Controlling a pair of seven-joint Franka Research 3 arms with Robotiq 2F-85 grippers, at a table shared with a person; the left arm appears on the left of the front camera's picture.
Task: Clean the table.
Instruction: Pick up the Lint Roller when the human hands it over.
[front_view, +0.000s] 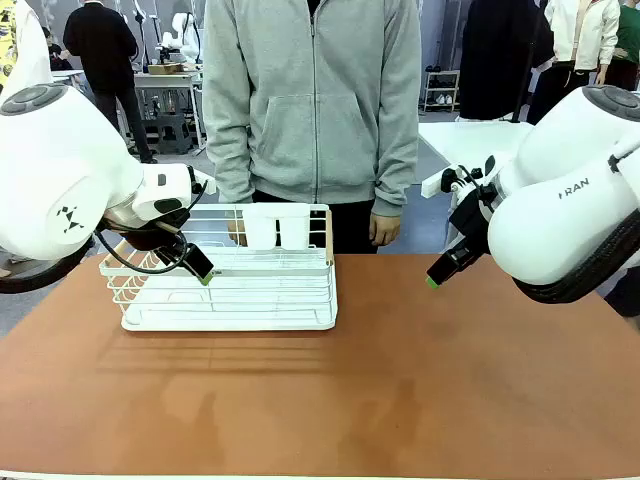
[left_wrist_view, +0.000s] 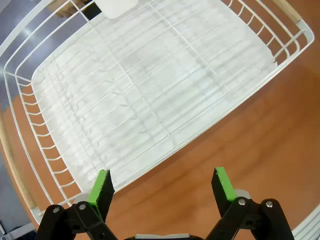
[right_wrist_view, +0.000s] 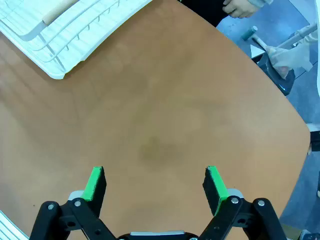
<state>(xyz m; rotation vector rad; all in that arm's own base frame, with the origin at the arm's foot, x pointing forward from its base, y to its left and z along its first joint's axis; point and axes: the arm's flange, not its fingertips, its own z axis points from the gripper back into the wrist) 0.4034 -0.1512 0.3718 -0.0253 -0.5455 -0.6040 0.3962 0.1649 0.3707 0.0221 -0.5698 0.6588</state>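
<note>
2 spread grippers above a table (front_view: 400, 390) that carries a rack (front_view: 228, 322).

The reddish-brown table runs from the robot's side across to a person (front_view: 315, 100) in a grey hoodie at its far edge. At the left, the left gripper (front_view: 201, 268) hangs over the white wire rack's left part, fingers wide apart with nothing between them. In its wrist view 1 pad (left_wrist_view: 101, 186) sits over the rack's edge and the other over bare tabletop. The rack stands on the table's far left part, with 2 white holders (front_view: 277, 226) on its far rail. A hand (front_view: 383, 228) of the person hangs just right of the rack. At the right, the right gripper (front_view: 436, 277) hovers over bare table, fingers likewise spread and gripping nothing.
</note>
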